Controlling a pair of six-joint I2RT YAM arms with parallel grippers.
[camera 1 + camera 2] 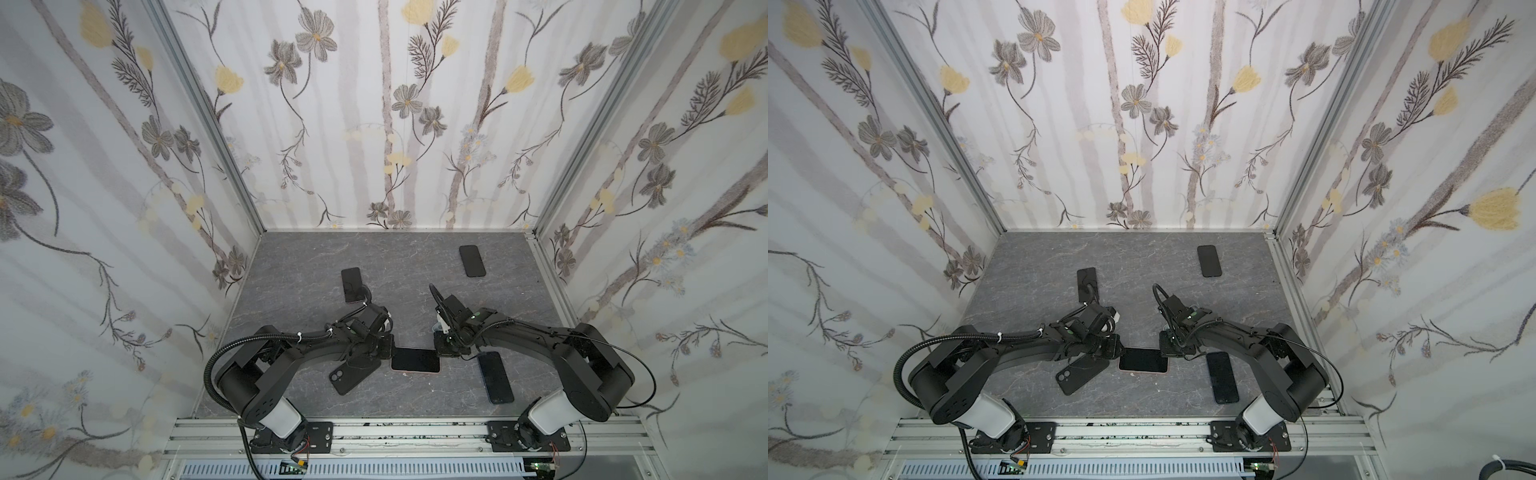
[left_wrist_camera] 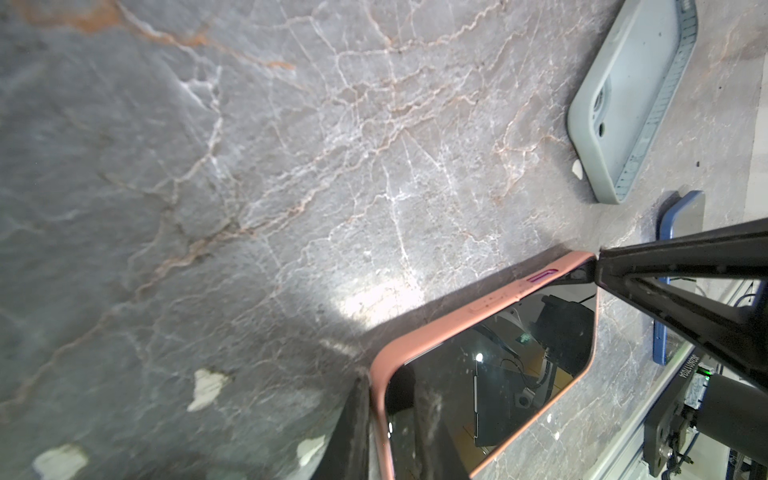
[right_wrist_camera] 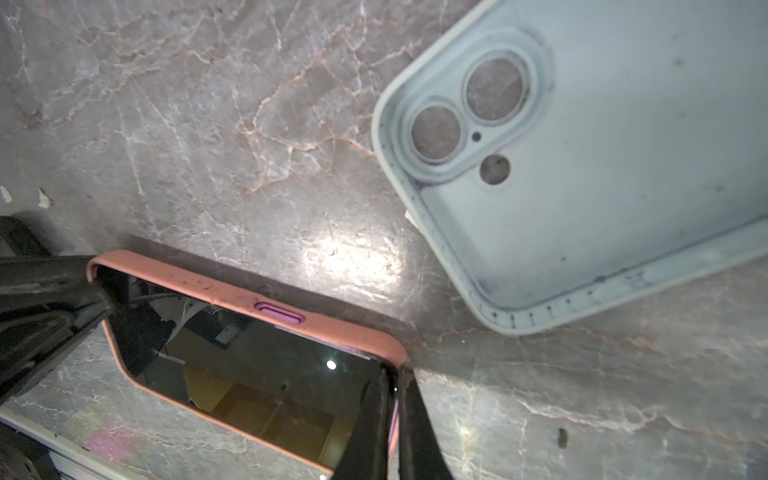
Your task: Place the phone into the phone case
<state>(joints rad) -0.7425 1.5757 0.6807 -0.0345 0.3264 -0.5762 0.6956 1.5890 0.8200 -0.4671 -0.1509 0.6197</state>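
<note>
Where the two arms meet over the middle of the bench [image 1: 407, 266], we see the phone [image 1: 415, 360] lying flat and screen up inside the pink phone case [image 2: 457, 328]. The case's rim shows along one long side and round the corners in both wrist views. The left hand [image 1: 388, 351] is at one short end and the right hand [image 1: 443, 351] at the opposite short end, so the phone lies between them.

In the right wrist view, the right hand's fingers [image 3: 365, 436] are almost together. One is over the glass and one outside the case, with the pink rim pinched between them at a corner. In the left wrist view, the left hand's fingers [image 2: 349, 436] are part open astride the rim at their own corner, one dark finger outside the case and the other, blurred, over the screen. We cannot tell whether the phone is fully seated under the fingers.

An empty case [image 3: 582, 166] with two round camera openings lies just beside the phone, partly under the right arm. A blue-edged phone [image 1: 494, 378] lies near the right arm. A dark phone [image 2: 631, 95] lies farther back, well apart. Near the left arm lies a dark slab [image 1: 352, 284], phone or case we cannot say.
</note>
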